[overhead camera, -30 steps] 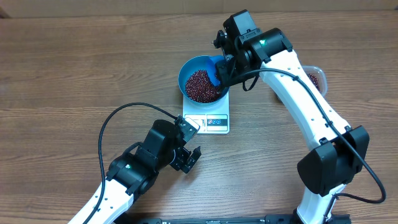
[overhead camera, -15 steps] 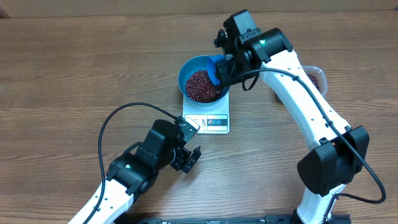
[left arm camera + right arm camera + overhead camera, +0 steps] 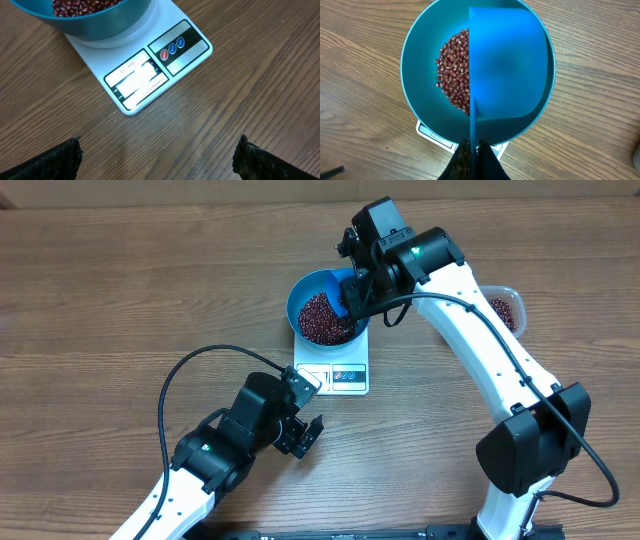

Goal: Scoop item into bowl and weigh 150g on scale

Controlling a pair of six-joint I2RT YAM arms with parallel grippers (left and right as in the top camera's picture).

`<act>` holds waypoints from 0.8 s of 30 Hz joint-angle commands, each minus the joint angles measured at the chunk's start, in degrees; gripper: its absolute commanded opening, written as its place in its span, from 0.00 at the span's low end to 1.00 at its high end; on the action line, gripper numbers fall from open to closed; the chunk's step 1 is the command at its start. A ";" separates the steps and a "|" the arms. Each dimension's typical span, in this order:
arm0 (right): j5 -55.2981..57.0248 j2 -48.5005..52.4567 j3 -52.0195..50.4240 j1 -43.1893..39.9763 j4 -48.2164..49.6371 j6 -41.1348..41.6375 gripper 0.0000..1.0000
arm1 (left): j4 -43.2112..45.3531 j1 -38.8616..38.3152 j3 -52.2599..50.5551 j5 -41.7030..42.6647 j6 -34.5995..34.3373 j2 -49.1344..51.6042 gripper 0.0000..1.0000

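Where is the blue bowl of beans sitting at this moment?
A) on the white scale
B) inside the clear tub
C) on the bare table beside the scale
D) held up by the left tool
A: the blue bowl rests on the white scale, whose display end sticks out from under it.

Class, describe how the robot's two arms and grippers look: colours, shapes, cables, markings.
Both arms have white links joined by bulky black joint housings. The right arm carries a small green light near its wrist; a thin black cable runs along it. A black cable loops from the left arm. The left gripper and right gripper are black, two-fingered.
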 commanded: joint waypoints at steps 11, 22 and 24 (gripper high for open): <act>1.22 -2.32 1.99 1.20 0.74 0.72 0.04 | 0.00 0.39 -0.42 -0.20 0.94 0.35 1.00; 4.28 -2.32 1.99 2.32 2.23 3.30 0.04 | 0.00 0.39 -0.42 -0.20 0.94 0.35 0.99; 5.46 -2.32 1.99 2.29 2.19 3.37 0.04 | 0.00 0.39 -0.42 -0.20 0.94 0.35 1.00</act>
